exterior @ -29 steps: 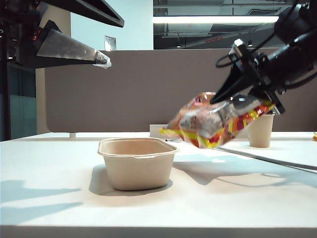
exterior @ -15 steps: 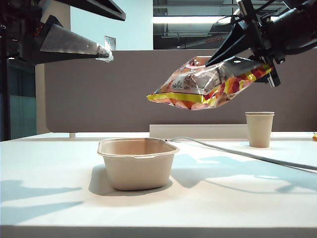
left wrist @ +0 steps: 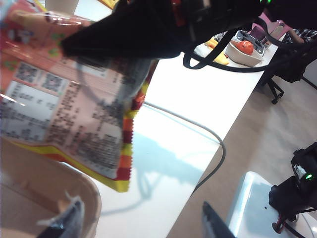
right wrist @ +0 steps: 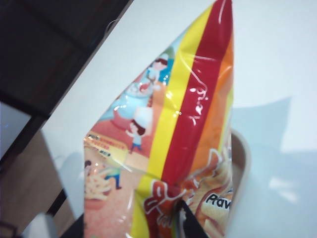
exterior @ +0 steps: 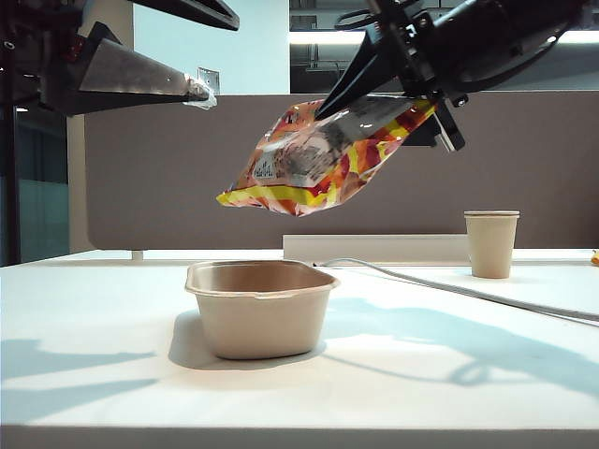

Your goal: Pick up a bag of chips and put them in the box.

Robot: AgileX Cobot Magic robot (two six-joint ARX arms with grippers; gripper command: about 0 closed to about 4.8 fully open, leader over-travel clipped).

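Observation:
The bag of chips [exterior: 318,159] hangs tilted in the air, its striped low end above the beige box [exterior: 262,327] on the white table. My right gripper [exterior: 398,112] is shut on the bag's upper end, high and right of the box. In the right wrist view the bag [right wrist: 173,148] fills the space between the fingers of the right gripper [right wrist: 133,228], with the box rim [right wrist: 242,168] behind it. My left gripper [exterior: 220,58] stands open and empty, high at the left. The left wrist view shows the left gripper [left wrist: 141,225], the bag [left wrist: 64,114] and the box rim [left wrist: 86,193].
A tall paper cup [exterior: 490,243] stands at the back right. A grey cable [exterior: 449,285] runs across the table behind the box. A grey partition [exterior: 168,178] closes off the back. A bowl of fruit [left wrist: 245,49] sits on the far table end.
My right gripper has carried the bag up and to the left, from beside the cup to above the box. The left gripper has stayed where it was.

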